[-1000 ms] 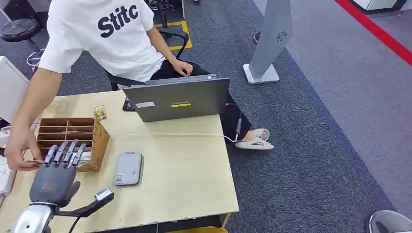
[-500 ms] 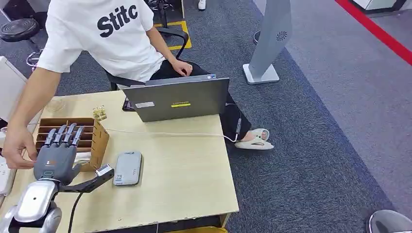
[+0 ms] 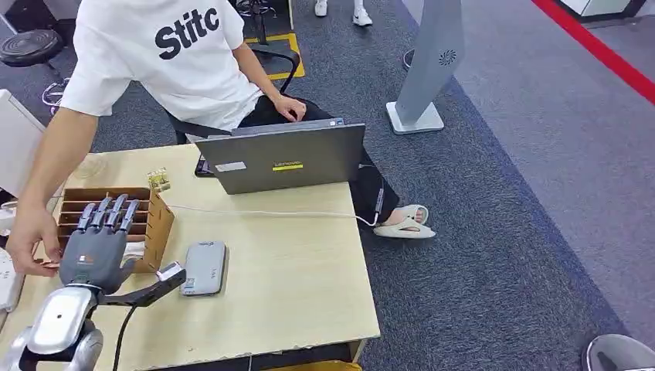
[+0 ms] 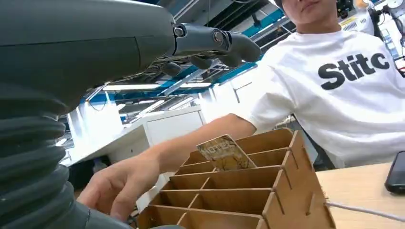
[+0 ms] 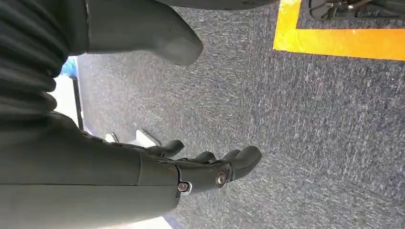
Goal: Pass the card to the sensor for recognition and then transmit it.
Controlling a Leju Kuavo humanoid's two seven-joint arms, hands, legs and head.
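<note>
A gold patterned card (image 3: 160, 180) (image 4: 224, 151) stands upright in the far corner of the slotted wooden box (image 3: 158, 224) (image 4: 286, 176) at the table's left. My left hand (image 3: 96, 239) hovers over the box with fingers spread and thumb by its near right corner; it holds nothing. In the left wrist view its fingers (image 4: 215, 40) reach out above the box and the card. My right hand (image 5: 210, 167) hangs over the carpet, loosely open and empty.
A person in a white shirt (image 3: 178, 54) sits behind the table, one hand (image 3: 27, 236) at the box's left side. An open grey laptop (image 3: 282, 158) stands at the back, with a white cable (image 3: 263, 214) across the wooden table (image 3: 309, 286). A grey stand (image 3: 429, 69) is on the carpet.
My left hand has moved a little further forward over the wooden box, its thumb now by the box's near right corner. The person's hand stays by the box.
</note>
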